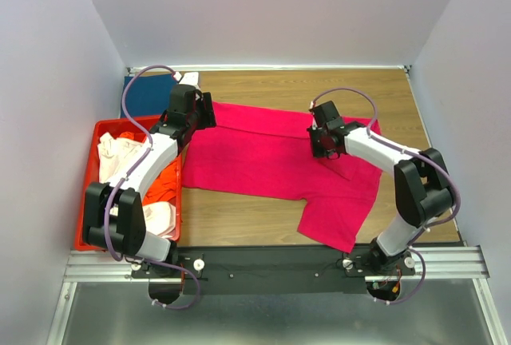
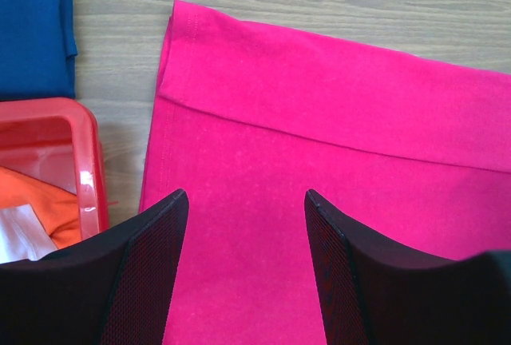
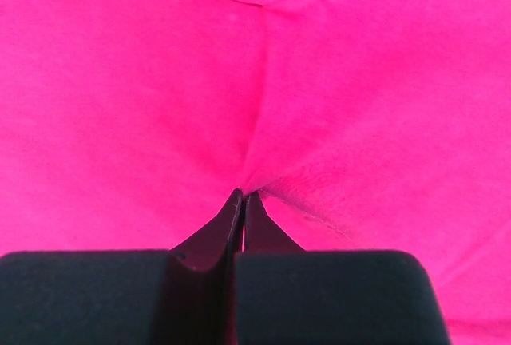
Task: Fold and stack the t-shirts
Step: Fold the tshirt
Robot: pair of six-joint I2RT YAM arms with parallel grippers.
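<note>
Count, by kind.

- T-shirts, plainly separate: three.
  - One pink t-shirt [image 1: 263, 161], beneath both tools.
  - One dark blue t-shirt [image 1: 148, 93], just left of the left gripper [image 1: 209, 113].
  - One orange t-shirt [image 1: 165, 181], left of and behind that gripper.
- Cream-white cloth [image 1: 116, 153]: two patches beside the orange. Whether one shirt or several, cannot tell.
- Red crate [image 1: 89, 193]: one, holding the orange and the white.
- Grippers: two. The right gripper [image 1: 323, 149] is on the pink.
- Wooden table [image 1: 319, 89]: one.

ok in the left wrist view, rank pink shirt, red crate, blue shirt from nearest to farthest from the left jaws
1. pink t-shirt, right under the left gripper
2. red crate, close by at the picture's left
3. dark blue t-shirt, top left corner
</note>
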